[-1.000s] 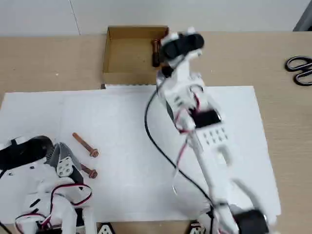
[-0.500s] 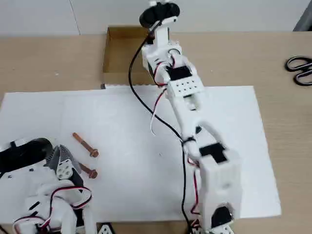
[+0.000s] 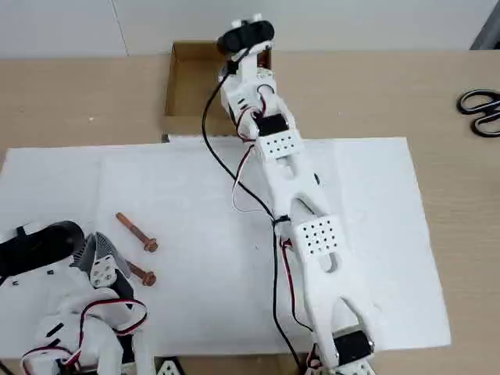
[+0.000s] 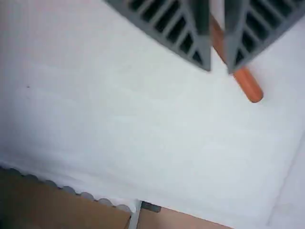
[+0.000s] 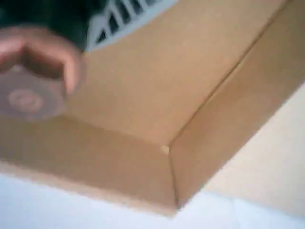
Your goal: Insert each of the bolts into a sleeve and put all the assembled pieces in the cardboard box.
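Observation:
My right gripper hangs over the cardboard box, and the arm hides what it holds from above. In the right wrist view a blurred copper bolt with its sleeve sits below a grey finger, close over the box floor and beside an inner corner of the box. Two loose copper bolts lie on the white paper at the left. My left gripper stands just beside them. Its fingertips are nearly together above one bolt, not holding it.
A white paper sheet covers the middle of the wooden table. Black scissors lie at the far right edge. The right arm stretches diagonally from the front edge across the paper to the box. In the left wrist view, the paper's edge is close.
The right arm has stretched out and swung left, carrying its gripper from the box's right wall to over the box's far side. The left arm and the two loose bolts stayed put.

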